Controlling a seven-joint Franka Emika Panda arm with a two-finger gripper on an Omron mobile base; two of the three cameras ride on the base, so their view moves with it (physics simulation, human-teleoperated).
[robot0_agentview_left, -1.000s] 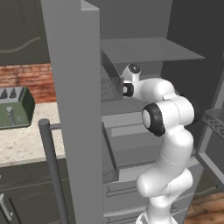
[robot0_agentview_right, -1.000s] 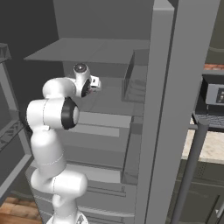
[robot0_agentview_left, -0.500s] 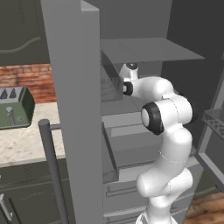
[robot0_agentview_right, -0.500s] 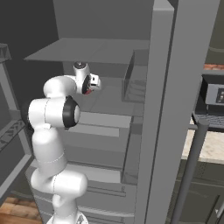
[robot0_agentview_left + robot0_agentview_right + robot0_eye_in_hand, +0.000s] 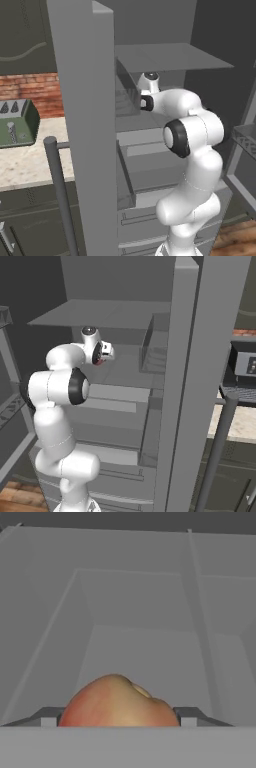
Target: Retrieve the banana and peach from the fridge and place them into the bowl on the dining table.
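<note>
Claw (image 5: 118, 722) apparently around peach (image 5: 118, 702)

Green toaster (image 5: 15, 124) on speckled counter (image 5: 30, 160)

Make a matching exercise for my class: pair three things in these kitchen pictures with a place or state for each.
Things:
1. peach
2. fridge
3. toaster

Place or state:
a. on the counter by the brick wall
b. between the end effector fingertips
c. doors open, shelves showing

Pairs: 1-b, 2-c, 3-a
</note>
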